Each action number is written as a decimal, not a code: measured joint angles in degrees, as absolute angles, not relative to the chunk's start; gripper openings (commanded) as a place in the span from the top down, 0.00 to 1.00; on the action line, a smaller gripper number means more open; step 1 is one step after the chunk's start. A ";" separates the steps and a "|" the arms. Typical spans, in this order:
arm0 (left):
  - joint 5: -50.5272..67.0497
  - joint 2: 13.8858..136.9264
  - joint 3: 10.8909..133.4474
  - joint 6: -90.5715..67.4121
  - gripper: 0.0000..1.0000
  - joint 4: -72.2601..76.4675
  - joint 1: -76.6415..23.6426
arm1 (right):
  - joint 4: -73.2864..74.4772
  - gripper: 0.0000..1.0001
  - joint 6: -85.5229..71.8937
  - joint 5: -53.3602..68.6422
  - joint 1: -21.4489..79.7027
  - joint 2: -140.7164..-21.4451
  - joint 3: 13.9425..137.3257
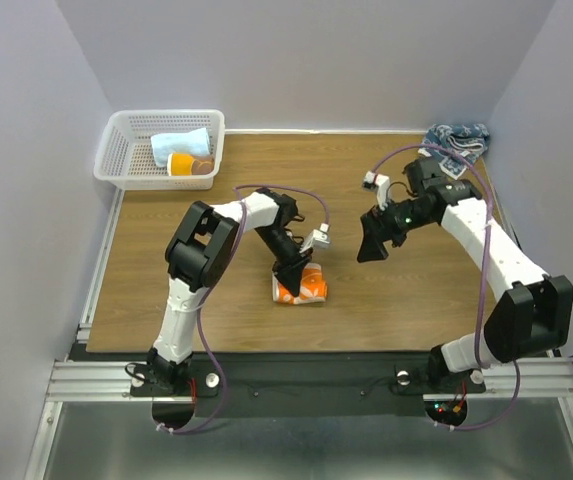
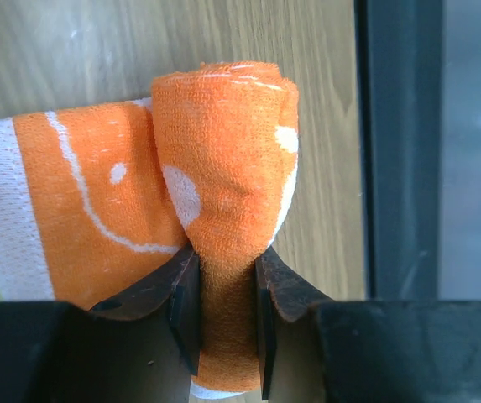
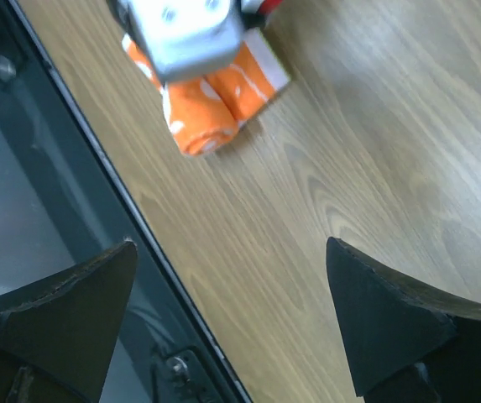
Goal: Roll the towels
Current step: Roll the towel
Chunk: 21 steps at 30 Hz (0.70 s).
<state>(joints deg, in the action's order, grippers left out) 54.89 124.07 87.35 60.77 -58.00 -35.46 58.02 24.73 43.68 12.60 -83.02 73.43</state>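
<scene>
— Two towels show; where does each one lie?

— The orange-print towel [image 1: 301, 287] lies on the wooden table [image 1: 416, 300] at about 6 o'clock of its middle, well short of the near edge; the blue-and-white towel [image 1: 458, 138] sits crumpled in the far corner at about 1 o'clock, well apart from the first.

— How far rolled is the orange one?

— Partly; in the left wrist view one end is a tight roll, and a flat stretch runs from it toward 9 o'clock, orange with white line prints, then a white band and a thin green edge.

— And the left gripper [image 2: 223, 277]?

— Closed on that roll; its two dark fingers [image 2: 181, 294] pinch the cloth from either side, and the roll bulges out past their tips toward 12 o'clock.

— The right gripper [image 3: 230, 248]?

— Spread wide with nothing between its fingers; in the top view it hangs above bare wood at about 2 o'clock of the orange towel, apart from it; its own camera looks down on that towel and the left wrist over it.

— Anything else?

— A white mesh basket [image 1: 116, 160] in the far corner at about 10 o'clock; inside it a light-blue cloth [image 1: 181, 145] and an orange-yellow object [image 1: 181, 164] that I cannot name.
</scene>
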 measured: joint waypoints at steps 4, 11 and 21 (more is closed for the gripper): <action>58.41 127.20 88.71 61.76 0.71 -62.22 -32.42 | 52.27 0.11 22.37 36.34 22.22 -81.80 70.61; 59.61 128.62 89.03 63.46 0.69 -64.97 -31.38 | 39.27 0.15 21.69 23.14 40.51 -81.34 64.20; 60.27 129.49 89.03 64.34 0.63 -66.70 -30.00 | 21.67 0.13 28.25 17.89 48.05 -85.41 55.16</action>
<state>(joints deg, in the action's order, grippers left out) 60.27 129.49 89.03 64.34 -66.70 -30.00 21.67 28.25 17.89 48.05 -85.41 55.16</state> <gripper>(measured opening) 0.366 0.870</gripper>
